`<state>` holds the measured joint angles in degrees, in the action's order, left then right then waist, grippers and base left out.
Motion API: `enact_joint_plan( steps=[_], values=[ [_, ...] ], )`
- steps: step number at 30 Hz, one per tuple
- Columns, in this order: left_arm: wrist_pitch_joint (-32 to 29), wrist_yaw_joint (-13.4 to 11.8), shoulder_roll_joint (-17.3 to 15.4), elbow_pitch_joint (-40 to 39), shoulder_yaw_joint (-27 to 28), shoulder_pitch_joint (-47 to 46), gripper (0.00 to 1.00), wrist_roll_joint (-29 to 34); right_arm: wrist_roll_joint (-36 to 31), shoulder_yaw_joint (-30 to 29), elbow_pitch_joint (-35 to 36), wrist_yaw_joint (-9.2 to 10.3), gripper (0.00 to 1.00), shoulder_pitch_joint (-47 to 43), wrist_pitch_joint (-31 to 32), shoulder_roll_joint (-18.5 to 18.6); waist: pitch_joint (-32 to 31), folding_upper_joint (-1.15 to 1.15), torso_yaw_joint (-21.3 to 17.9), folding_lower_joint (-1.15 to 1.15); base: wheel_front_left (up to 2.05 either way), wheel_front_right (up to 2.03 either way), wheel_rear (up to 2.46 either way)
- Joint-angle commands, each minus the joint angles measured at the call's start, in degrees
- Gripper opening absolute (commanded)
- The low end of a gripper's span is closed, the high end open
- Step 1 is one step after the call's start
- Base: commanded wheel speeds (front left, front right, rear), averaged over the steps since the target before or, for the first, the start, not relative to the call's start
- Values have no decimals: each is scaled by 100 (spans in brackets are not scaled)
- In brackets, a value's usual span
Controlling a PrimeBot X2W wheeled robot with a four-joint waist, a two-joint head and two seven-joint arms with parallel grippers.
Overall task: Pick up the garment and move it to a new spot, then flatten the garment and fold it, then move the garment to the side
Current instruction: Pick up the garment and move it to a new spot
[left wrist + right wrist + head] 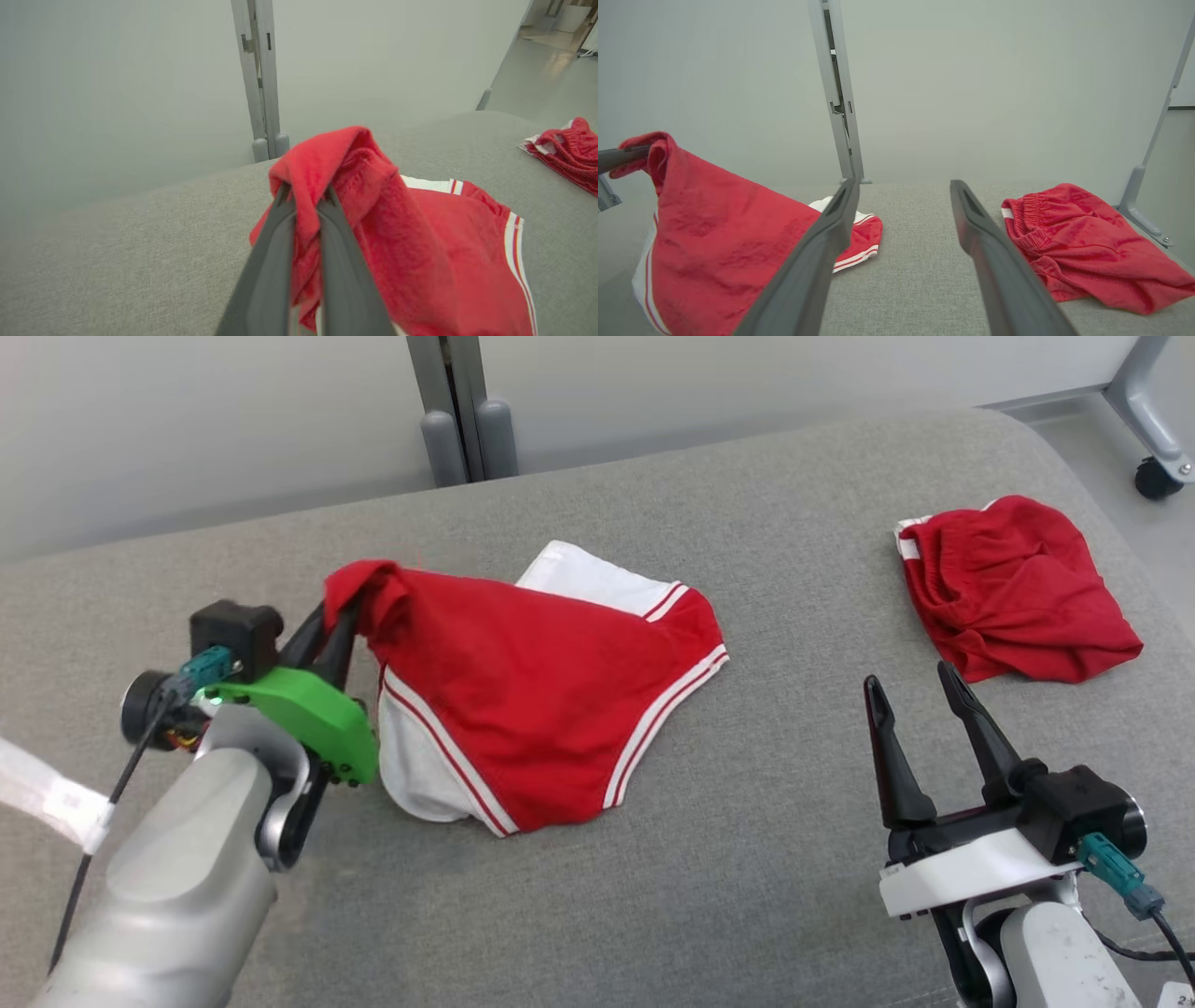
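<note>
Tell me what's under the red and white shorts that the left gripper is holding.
The grey cushion shows all around the red and white shorts, which lie on it. The left gripper holds one corner raised. Anything beneath the flat part is covered by cloth.

The garment (551,700) lies on the cushion (747,859). Right of it, well apart, lies a second garment (1013,588). A post (459,411) stands behind it.

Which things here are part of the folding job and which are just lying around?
In the job: striped red garment, left gripper pinching its corner, open right gripper, grey cushion.
Lying about: crumpled red garment, stand caster, grey post.
</note>
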<state>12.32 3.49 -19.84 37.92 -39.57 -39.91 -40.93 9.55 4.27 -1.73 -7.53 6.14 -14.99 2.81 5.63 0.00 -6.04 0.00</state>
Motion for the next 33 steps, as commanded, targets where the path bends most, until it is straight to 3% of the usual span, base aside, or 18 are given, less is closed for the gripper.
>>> enact_joint_plan(
  steps=[1,3,4,5,6,7,11,15,25,33],
  values=[
    [77,-61,-39,243,87,80,0,-67,4,-10,-46,9,100,98,-26,18,235,0,-99,0,0,0,0],
    [149,-97,-41,652,179,112,0,-90,-1,-2,-110,9,100,161,-26,18,350,0,-121,0,0,0,0],
    [182,-95,-24,856,220,124,9,-123,-9,-1,-143,9,100,196,-26,19,400,0,-127,0,0,0,0],
    [202,-91,-6,994,261,125,28,-131,-22,-1,-165,9,100,221,-26,19,436,0,-127,0,0,0,0],
    [234,-85,20,1138,316,121,86,-153,-30,-6,-193,9,100,257,-26,19,469,0,-122,0,0,0,0],
    [249,-74,40,1230,346,118,100,-158,-42,-16,-214,9,100,279,-26,19,486,0,-113,0,0,0,0],
    [295,16,144,1453,475,119,100,-85,-89,-81,-333,9,100,327,-27,18,467,0,-27,0,0,0,0],
    [286,67,226,1173,764,294,100,108,-148,-136,-484,9,100,331,-27,19,293,0,110,0,0,0,0],
    [282,94,395,-55,1643,1546,100,788,-172,-188,-788,9,100,22,-26,19,-501,0,462,0,0,0,0],
    [281,28,783,-1261,2363,2845,100,1206,-37,-146,-870,9,100,-282,-27,19,-824,0,652,0,0,0,0]
  ],
)
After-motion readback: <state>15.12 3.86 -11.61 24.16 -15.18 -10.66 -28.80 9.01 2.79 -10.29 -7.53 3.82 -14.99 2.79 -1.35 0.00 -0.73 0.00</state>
